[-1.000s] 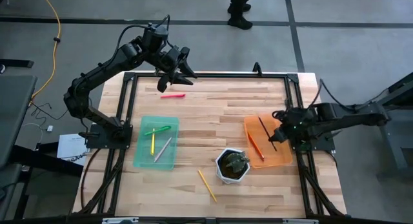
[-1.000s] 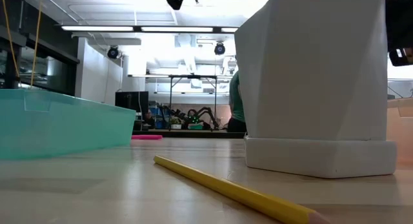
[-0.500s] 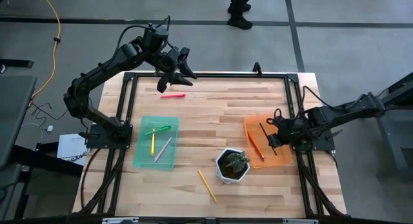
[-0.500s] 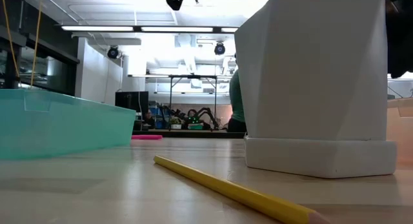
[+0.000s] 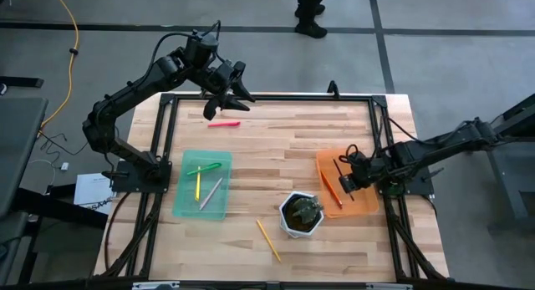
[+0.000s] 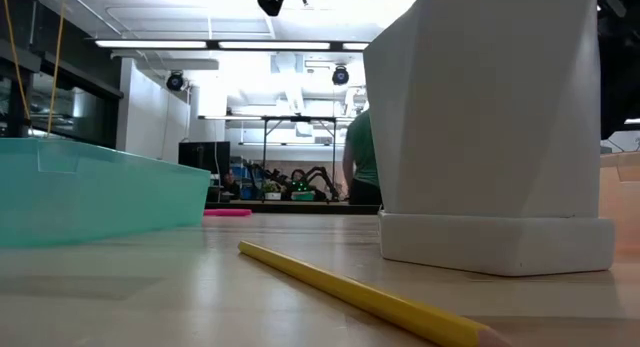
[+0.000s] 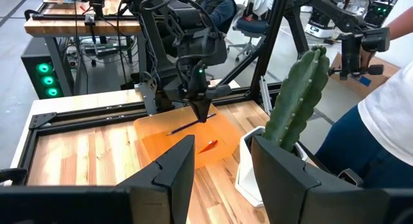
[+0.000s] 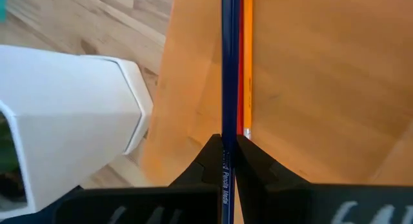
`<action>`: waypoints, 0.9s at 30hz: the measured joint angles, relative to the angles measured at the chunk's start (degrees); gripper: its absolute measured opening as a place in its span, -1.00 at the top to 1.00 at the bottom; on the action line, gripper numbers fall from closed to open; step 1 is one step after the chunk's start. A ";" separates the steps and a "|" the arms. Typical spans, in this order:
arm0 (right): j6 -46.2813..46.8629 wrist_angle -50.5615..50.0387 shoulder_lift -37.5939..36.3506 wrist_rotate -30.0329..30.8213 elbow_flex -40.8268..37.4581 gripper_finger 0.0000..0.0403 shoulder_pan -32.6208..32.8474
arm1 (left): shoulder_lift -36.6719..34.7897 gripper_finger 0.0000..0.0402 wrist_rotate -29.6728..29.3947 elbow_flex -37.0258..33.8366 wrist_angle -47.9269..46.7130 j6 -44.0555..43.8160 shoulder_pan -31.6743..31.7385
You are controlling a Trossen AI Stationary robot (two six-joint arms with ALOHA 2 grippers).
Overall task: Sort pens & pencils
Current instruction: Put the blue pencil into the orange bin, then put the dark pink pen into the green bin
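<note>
The right hand (image 5: 349, 180) hangs over the orange tray (image 5: 364, 208), fingers pressed together on a dark pencil (image 8: 228, 69) that runs lengthwise above an orange pencil (image 8: 248, 62) lying in the tray. The white cactus pot (image 5: 302, 214) stands just beside the tray. A yellow pencil (image 5: 267, 239) lies on the desk (image 5: 284, 148) near the pot. The green tray (image 5: 180, 208), on the pot's far side from the orange tray, holds green, yellow and grey pens (image 5: 203, 168). The left hand (image 5: 230, 96) hovers with fingers spread at the desk's far edge, above a pink pen (image 5: 224, 124).

White cactus pot (image 5: 301, 214), 2 trays (image 5: 201, 185)
</note>
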 joint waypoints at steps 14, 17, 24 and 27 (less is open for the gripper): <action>0.17 0.04 0.58 1.68 0.00 0.62 0.00 | 0.00 0.30 0.06 0.01 -1.99 1.49 0.00; 0.17 0.05 0.58 1.73 0.00 0.54 0.00 | 0.00 0.30 0.07 0.00 -2.10 1.51 0.00; 0.17 0.03 0.58 2.60 0.00 0.49 0.00 | 0.00 0.30 0.05 0.00 -2.10 1.73 0.00; 0.17 0.03 0.58 3.05 0.00 0.49 0.00 | 0.00 0.30 -0.34 0.00 -2.08 1.99 0.00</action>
